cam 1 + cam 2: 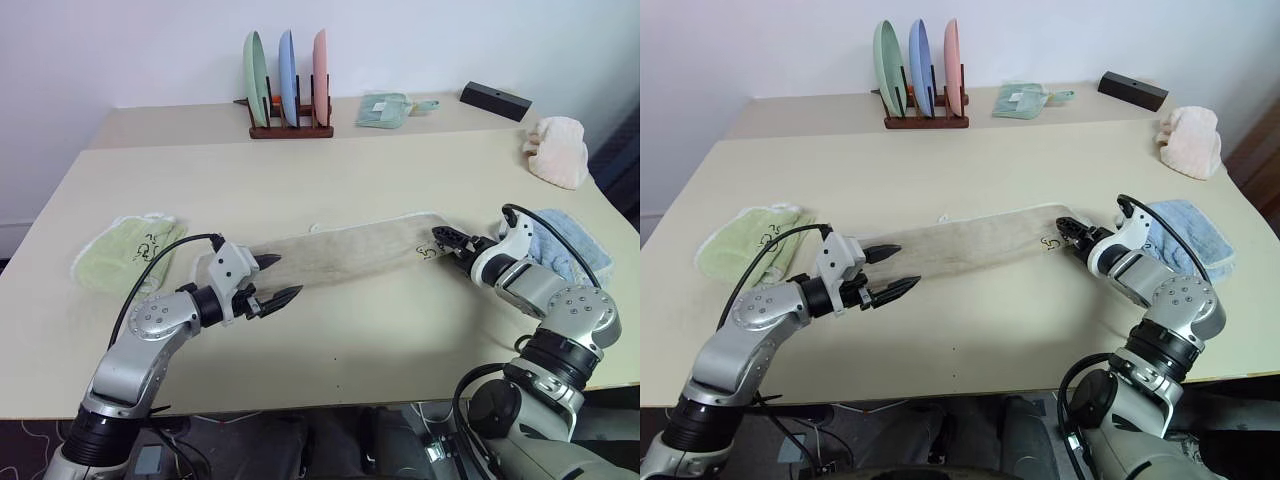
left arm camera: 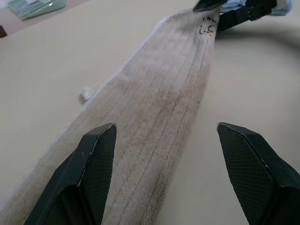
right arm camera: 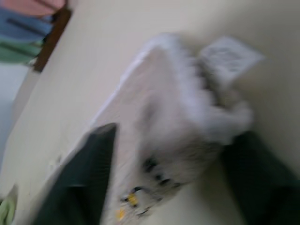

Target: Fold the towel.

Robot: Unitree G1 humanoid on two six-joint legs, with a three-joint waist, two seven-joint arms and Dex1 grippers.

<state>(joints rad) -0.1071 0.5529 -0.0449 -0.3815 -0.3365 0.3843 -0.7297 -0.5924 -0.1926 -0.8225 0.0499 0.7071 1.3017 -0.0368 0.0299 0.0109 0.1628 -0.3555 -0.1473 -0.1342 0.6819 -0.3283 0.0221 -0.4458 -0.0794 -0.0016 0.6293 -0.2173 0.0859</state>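
Beige terry was what you had stretched across the tabletop point(image 1: 330, 170): the towel point(image 1: 350, 250) lay as a long, narrow folded strip running from your left tool point(image 1: 277, 278) over to your right tool point(image 1: 447, 240). Your left tool sat at the strip's left end with its two black fingers point(image 2: 93, 164) spread wide, released, one over the fabric and the other over bare tabletop just beside the towel's near edge; from the wrist view nothing was pinched between them. Your right tool was at the opposite end, right by the corner with the small dark printed mark point(image 1: 428, 252). Its wrist view had the fluffy white-edged corner bunched between the two fingers, but you hadn't actually clenched on it yet; they were still open and closing. Off to the sides, a light green towel point(image 1: 125, 252) lay just past the left end, and a light blue towel point(image 1: 565, 240) sat under your right arm.
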